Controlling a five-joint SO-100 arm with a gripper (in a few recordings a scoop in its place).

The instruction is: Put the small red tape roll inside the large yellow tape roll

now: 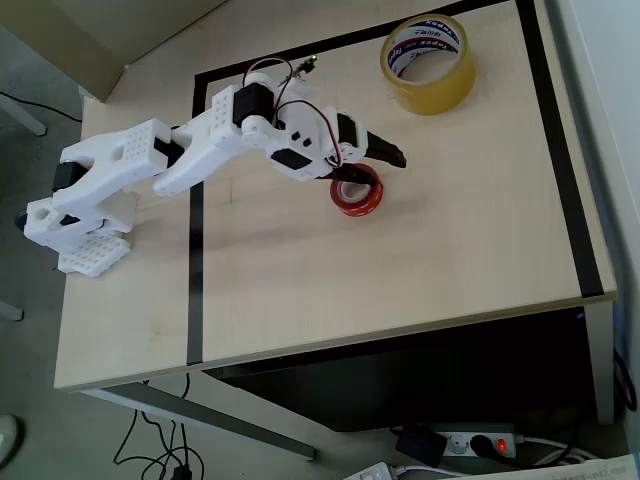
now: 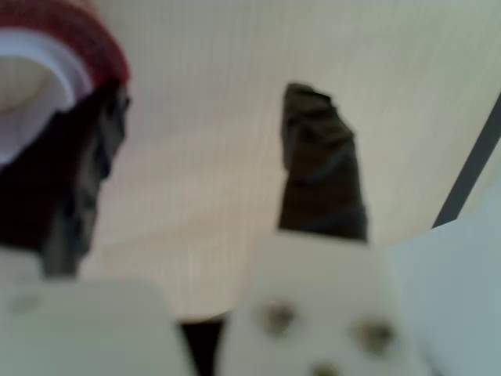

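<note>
My white arm's black-fingered gripper (image 1: 368, 172) hangs spread open beside the small glossy red tape roll (image 1: 357, 190) mid-table; it seems light, rigid, slippery. I'd pinch its wall.

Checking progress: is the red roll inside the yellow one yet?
Out: small red tape roll lies on the table by the gripper, apart from large yellow tape roll.

Small red tape roll (image 2: 55, 55) blurred, edge-cropped

Bright even daylight, wrist view blurred
</note>
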